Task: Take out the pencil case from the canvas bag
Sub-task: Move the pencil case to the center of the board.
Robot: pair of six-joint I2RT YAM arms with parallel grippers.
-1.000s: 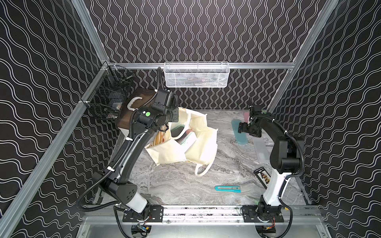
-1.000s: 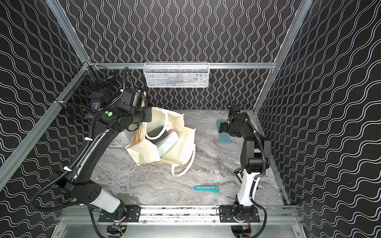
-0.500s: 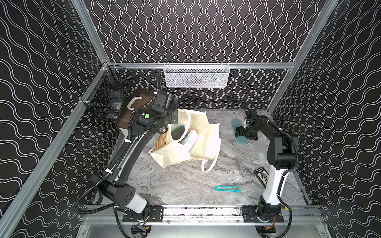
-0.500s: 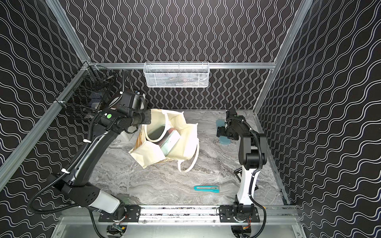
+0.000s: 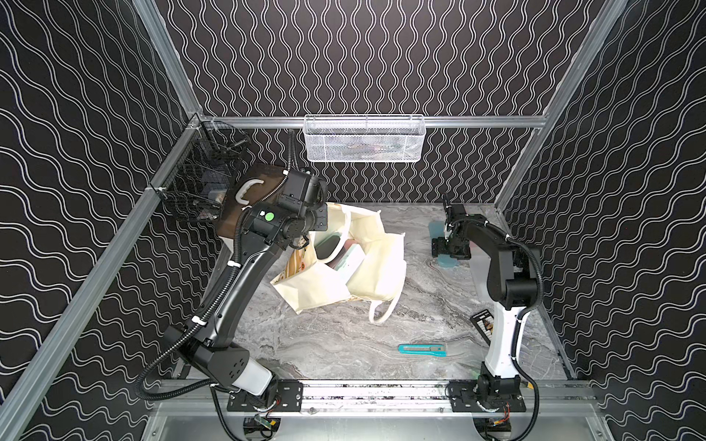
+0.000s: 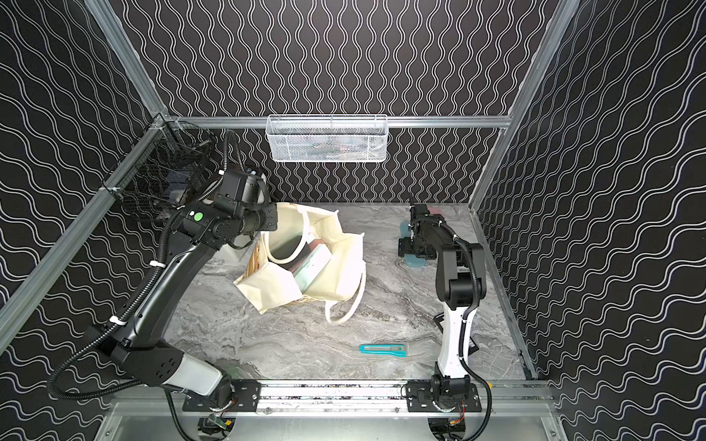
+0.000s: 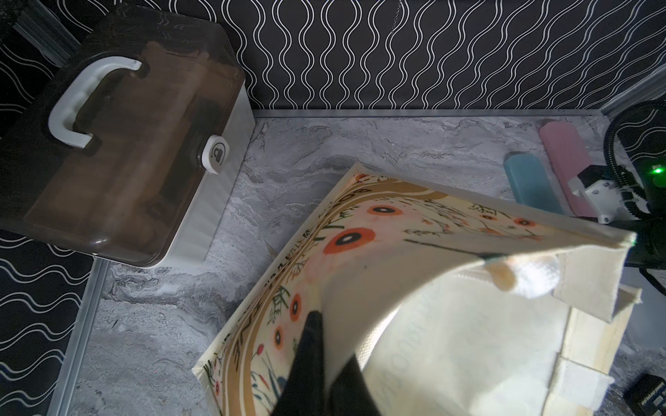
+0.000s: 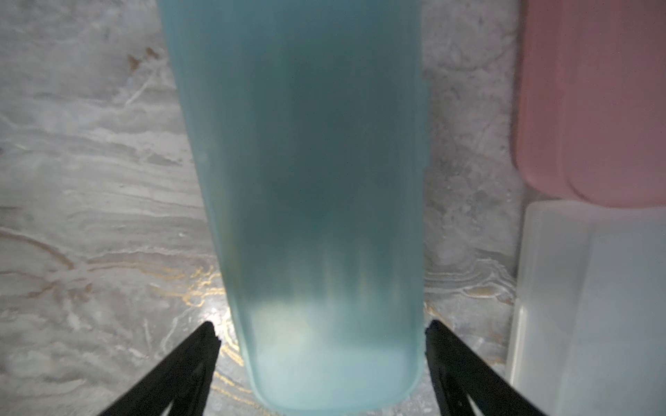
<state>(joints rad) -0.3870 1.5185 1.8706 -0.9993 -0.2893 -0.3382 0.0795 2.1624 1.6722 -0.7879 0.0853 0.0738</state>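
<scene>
The cream canvas bag (image 5: 376, 267) (image 6: 338, 275) sits mid-table with its mouth held open; a dark flat item and a pale box show inside. My left gripper (image 7: 329, 338) is shut on the bag's (image 7: 450, 324) rim, next to the floral side. A pale blue translucent pencil case (image 8: 306, 180) (image 5: 447, 262) (image 7: 529, 183) lies flat on the table at the right, outside the bag. My right gripper (image 8: 320, 327) (image 5: 445, 248) is open and straddles the case's near end. One finger is close to the case's side, and the other stands a little off it.
A brown-lidded white box (image 7: 126, 144) stands at the back left behind the bag. A pink case (image 8: 594, 90) and a clear case (image 8: 594, 306) lie beside the blue one. A teal utility knife (image 5: 422, 349) lies near the front. A white mesh basket (image 5: 365, 139) and a black wire basket (image 5: 202, 183) hang on the rails.
My right gripper slid along the blue case toward its near end, and its jaws narrowed slightly. The bag shifted a little in my left gripper's hold.
</scene>
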